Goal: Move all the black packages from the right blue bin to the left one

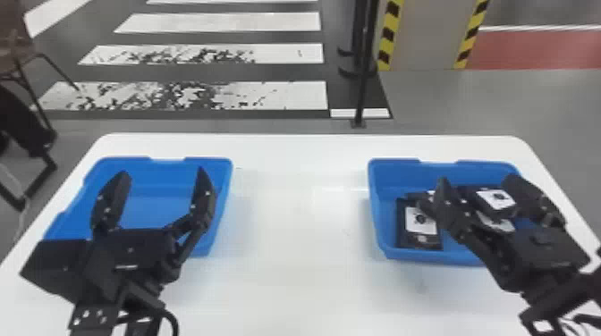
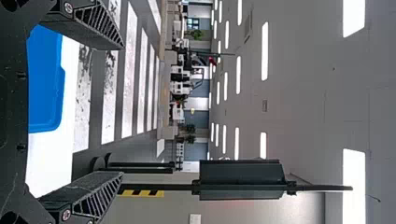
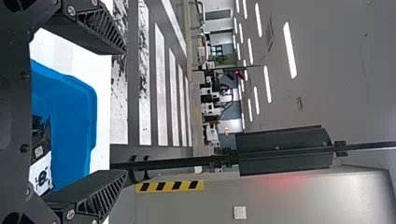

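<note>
Several flat black packages with white labels (image 1: 420,222) overlap in right blue plastic bin (image 1: 384,248), so right black gripper (image 1: 476,180), fingers apart, could snag two; left black gripper (image 1: 162,171) also spread.

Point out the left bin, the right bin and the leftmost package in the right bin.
Left bin (image 1: 154,207): head view, bare floor.
Right bin (image 1: 395,176): head view, far inner wall.
Leftmost package (image 1: 420,227): head view, white label.
</note>
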`<action>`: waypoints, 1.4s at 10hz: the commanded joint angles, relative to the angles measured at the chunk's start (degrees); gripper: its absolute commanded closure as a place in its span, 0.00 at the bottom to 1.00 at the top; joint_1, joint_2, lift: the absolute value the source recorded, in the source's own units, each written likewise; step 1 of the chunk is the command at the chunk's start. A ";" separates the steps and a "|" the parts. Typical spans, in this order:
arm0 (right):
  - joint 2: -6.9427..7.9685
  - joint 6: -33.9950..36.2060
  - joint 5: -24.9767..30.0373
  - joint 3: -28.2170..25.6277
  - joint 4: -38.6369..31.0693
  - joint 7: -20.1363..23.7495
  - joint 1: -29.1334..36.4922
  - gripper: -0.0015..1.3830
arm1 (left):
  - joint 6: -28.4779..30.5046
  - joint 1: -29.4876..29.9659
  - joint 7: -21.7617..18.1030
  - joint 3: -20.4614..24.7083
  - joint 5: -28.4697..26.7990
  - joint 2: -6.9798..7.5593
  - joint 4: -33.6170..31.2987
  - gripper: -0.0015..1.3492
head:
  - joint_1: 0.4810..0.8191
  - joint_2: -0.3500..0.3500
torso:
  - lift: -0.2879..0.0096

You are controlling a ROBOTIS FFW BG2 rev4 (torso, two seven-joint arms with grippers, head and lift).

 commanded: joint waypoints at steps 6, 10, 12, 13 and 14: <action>-0.03 0.00 -0.93 -0.57 -0.14 0.70 0.14 0.09 | 0.27 -0.42 -0.50 -0.17 0.11 0.09 0.01 0.08 | 0.63 0.55 | 0.37; -0.82 17.58 -2.53 -0.57 -5.34 1.05 -3.38 0.09 | 0.41 -0.42 -0.77 -0.05 0.23 0.09 -0.13 0.08 | 0.63 0.56 | 0.37; -0.91 31.36 -2.98 -1.03 -4.08 0.79 -7.88 0.05 | 0.83 -0.42 -0.86 -0.05 0.11 0.09 0.01 0.08 | 0.63 0.58 | 0.37; -0.99 36.70 -3.10 -1.26 -3.37 -0.18 -9.42 0.06 | 0.83 -0.28 -0.94 0.18 0.11 0.09 -0.13 0.08 | 0.63 0.58 | 0.37; -0.99 40.50 -3.21 -1.37 -2.25 -0.70 -11.25 0.06 | 0.69 -0.28 -1.03 0.29 0.11 0.09 0.01 0.08 | 0.63 0.57 | 0.37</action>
